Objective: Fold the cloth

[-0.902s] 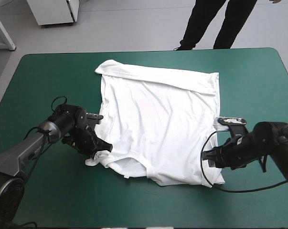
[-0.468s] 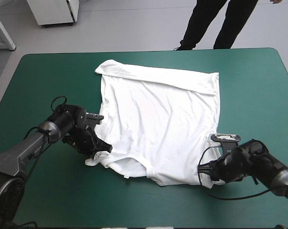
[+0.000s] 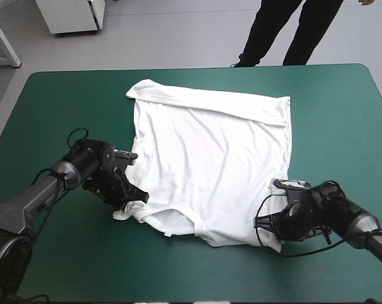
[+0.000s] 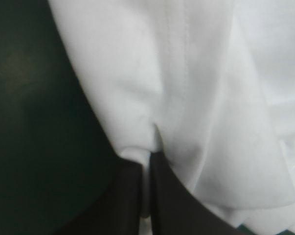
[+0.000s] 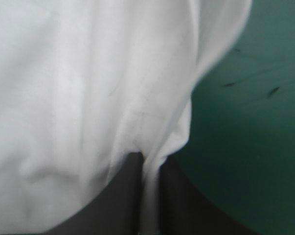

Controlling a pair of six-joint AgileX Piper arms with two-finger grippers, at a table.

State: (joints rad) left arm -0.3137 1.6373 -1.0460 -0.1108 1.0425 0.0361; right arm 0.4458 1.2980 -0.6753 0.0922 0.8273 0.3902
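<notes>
The white T-shirt (image 3: 210, 158) lies spread on the teal-green table, its far edge folded over into a band. My left gripper (image 3: 139, 196) pinches the shirt's near left corner, by the sleeve. In the left wrist view the black fingers (image 4: 130, 196) stand all but shut, white cloth (image 4: 186, 88) caught between them. My right gripper (image 3: 261, 221) holds the shirt's near right corner low at the table. Its wrist view shows the fingers (image 5: 123, 196) almost together, a fold of the shirt (image 5: 88, 88) pressed in the slit.
Bare teal-green cover (image 3: 343, 114) lies right of the shirt and along the table's near edge (image 3: 178, 278). More bare cover (image 3: 64, 101) stretches left of the shirt, past my left arm.
My right gripper has come down onto the shirt's near right corner, which has bunched inward. The left gripper has stayed put.
</notes>
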